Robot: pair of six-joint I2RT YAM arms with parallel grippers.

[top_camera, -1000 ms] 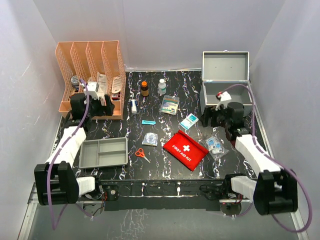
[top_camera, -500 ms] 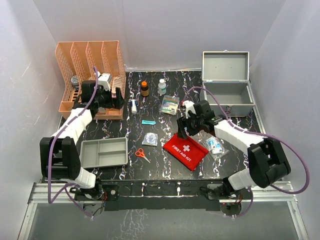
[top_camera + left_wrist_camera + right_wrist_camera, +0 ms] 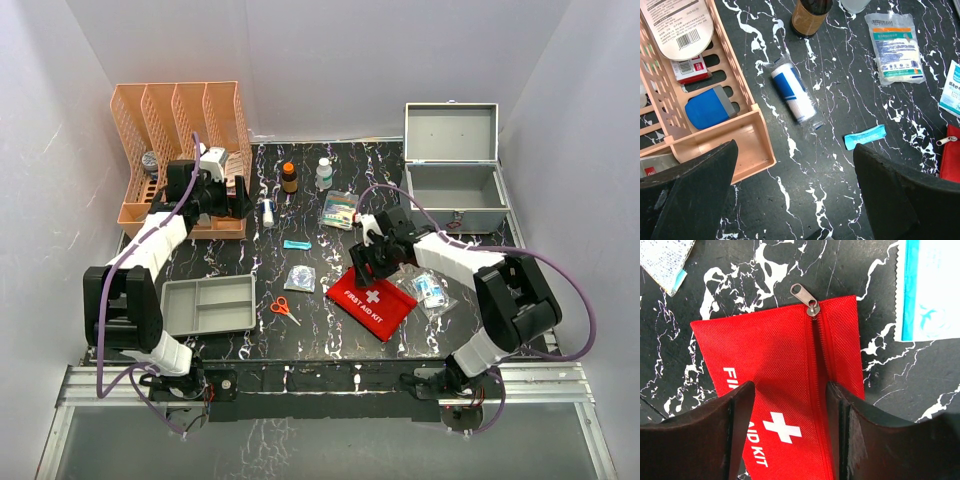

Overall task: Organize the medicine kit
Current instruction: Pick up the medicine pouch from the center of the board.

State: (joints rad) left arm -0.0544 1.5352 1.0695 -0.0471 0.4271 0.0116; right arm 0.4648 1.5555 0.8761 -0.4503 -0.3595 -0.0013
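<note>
Black marbled table (image 3: 320, 342), seen from my console: a red pouch (image 3: 775, 340) lies flat under my right gripper (image 3: 789, 390). A wrapped bandage roll (image 3: 795, 97) and a teal sachet (image 3: 865, 136) lie just ahead of my left gripper (image 3: 795, 170) (an orange rack (image 3: 747, 145) stands beside its left finger). The medicine kit (image 3: 455, 190) sits well beyond the right gripper.

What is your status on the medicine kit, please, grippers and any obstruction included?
Left gripper open, hovering beside orange slotted plastic rack. Right gripper open, astride flat red fabric pouch. Grey metal medicine kit lid up, unobstructed.
</note>
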